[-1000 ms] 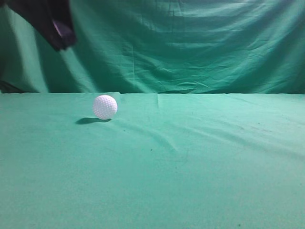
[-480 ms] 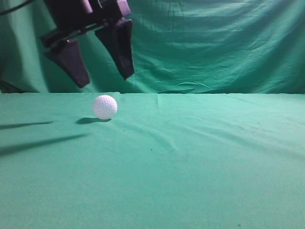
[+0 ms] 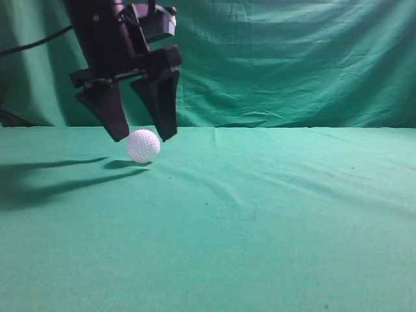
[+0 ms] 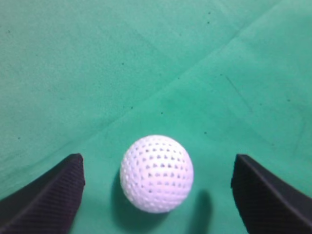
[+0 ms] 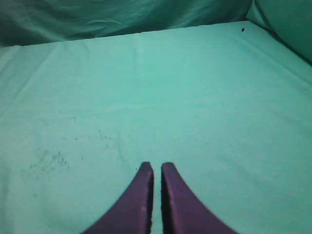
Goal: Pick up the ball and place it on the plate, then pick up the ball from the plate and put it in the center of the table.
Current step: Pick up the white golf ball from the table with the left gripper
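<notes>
The white dimpled ball [image 3: 143, 145] rests on the green cloth table [image 3: 260, 214] at the left. My left gripper [image 3: 142, 138] is open, its two black fingers hanging just above and to either side of the ball, not touching it. In the left wrist view the ball [image 4: 156, 173] lies between the two open fingers [image 4: 157, 192] with a gap on each side. My right gripper [image 5: 156, 166] is shut and empty over bare cloth; it is out of the exterior view. No plate shows in any view.
A draped green curtain [image 3: 292, 58] hangs behind the table's far edge. A black cable [image 3: 32, 44] trails from the left arm at the upper left. Small dark specks [image 5: 46, 161] mark the cloth in the right wrist view.
My left gripper has come in from the upper left and lowered, open, until its fingertips straddle the ball. The ball has not moved.
</notes>
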You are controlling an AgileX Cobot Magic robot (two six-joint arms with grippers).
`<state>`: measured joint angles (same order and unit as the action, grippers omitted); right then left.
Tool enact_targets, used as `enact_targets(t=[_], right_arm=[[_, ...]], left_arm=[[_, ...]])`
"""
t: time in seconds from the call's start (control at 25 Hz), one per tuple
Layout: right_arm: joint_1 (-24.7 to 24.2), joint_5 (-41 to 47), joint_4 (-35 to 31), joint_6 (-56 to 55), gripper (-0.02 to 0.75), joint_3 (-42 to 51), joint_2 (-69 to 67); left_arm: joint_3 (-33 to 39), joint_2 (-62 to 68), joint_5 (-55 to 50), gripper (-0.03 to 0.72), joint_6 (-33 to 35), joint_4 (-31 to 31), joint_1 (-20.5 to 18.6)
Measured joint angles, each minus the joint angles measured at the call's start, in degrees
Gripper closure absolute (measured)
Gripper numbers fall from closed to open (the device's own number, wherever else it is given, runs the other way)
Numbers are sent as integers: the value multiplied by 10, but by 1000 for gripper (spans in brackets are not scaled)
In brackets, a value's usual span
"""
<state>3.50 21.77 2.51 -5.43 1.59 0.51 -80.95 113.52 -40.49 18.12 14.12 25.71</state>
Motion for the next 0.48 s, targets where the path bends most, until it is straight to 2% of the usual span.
enact_targets(t=[0.12,0.16,0.2,0.32,0.36,0.48], right_arm=[[0,0,0,0,689,0,0],[0,0,0,0,689,0,0],[0,0,0,0,689,0,0],[0,0,0,0,689,0,0],[0,0,0,0,689,0,0],[0,0,0,0,689,0,0]], left_arm=[[-10,16,0,92,0,-1,0],[-15,21,-1,143,0,-1,0],[-18,25,-3,150,0,-1,0],[-23,27,-8,144,0,-1,0],[-23,27,-10,197,0,-1,0],[-23,27,-14,274,0,-14,0]])
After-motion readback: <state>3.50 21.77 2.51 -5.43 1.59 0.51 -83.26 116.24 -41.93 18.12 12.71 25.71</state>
